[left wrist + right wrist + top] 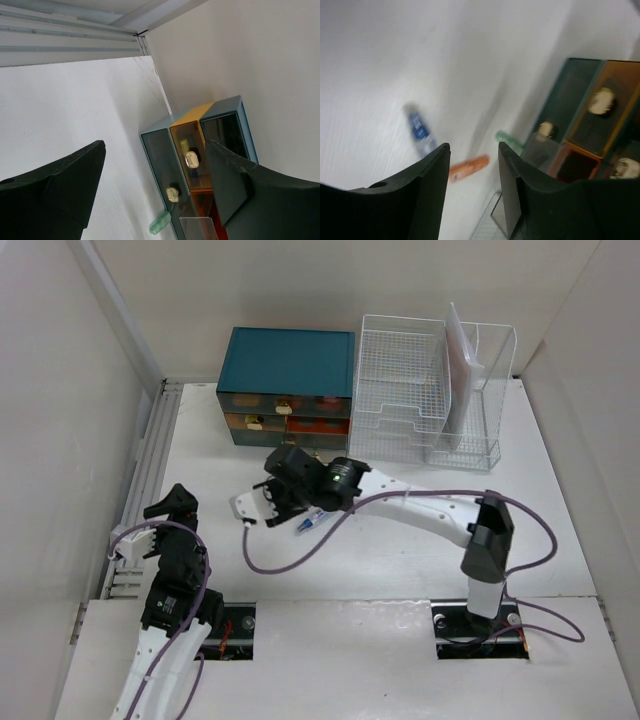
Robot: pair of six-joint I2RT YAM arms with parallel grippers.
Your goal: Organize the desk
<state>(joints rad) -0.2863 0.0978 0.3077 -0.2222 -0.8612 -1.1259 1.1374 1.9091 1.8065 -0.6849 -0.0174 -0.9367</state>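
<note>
Top external view shows me the counter [400, 550], white and flat, filling the middle of the scene, with its grey rail [150, 460] along the left edge. At the far side stands a teal drawer cabinet [288, 365], and just beside it on the right is a white wire basket [420, 390] with a pale flat folder [462, 360] standing upright in its right part. The right arm [420, 505] reaches across the counter toward the left, and its head hangs in front of the cabinet. A blue pen [310, 523] lies on the counter just beside that head, on the near side. The left arm [170, 580] is folded near the rail, at the near left corner. In the right wrist view the right pincer [472, 148] is partly open, with a moderate gap between the two black fingers [427, 185], and it has hold of nothing. Below it I see the pen lying blurred on the white surface, an orange stick-like object [468, 168] in line with the gap, and a small green object [507, 138] near the foot of the cabinet. I cannot tell what these two objects are. In the left wrist view the left pincer [155, 150] is wide open and empty. It looks over bare counter toward the cabinet, where the drawer fronts show pale knobs [192, 159].
</note>
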